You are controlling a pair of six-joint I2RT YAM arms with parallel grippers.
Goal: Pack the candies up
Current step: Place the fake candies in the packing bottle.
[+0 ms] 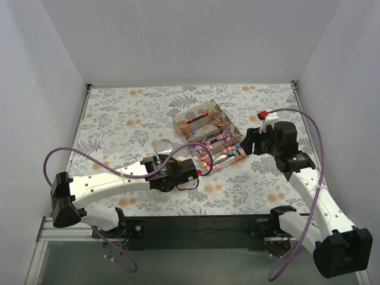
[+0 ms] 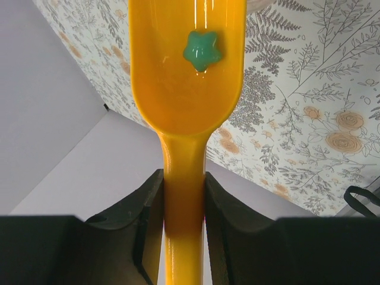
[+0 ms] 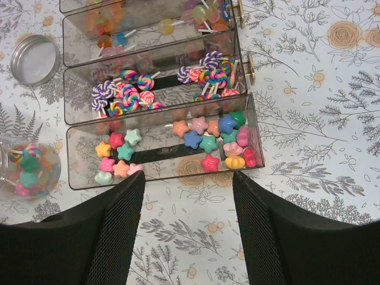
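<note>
Our left fingers [image 2: 139, 231] pinched narrow on the handle of the orange scoop [image 2: 178, 107], one green star candy [image 2: 202, 50] in its bowl, our right gripper [image 3: 187, 178] spread wide and empty beside the clear box [image 3: 71, 160], star candies [image 3: 208, 142] in its nearest compartment, lollipops [image 3: 130, 95] beyond, we see more in a small jar [image 3: 27, 172].

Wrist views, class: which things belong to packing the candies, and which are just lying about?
Job in hand: candies, clear divided box, orange scoop carrying a green star, jar.
Lying about: silver lid, flowered tablecloth.
</note>
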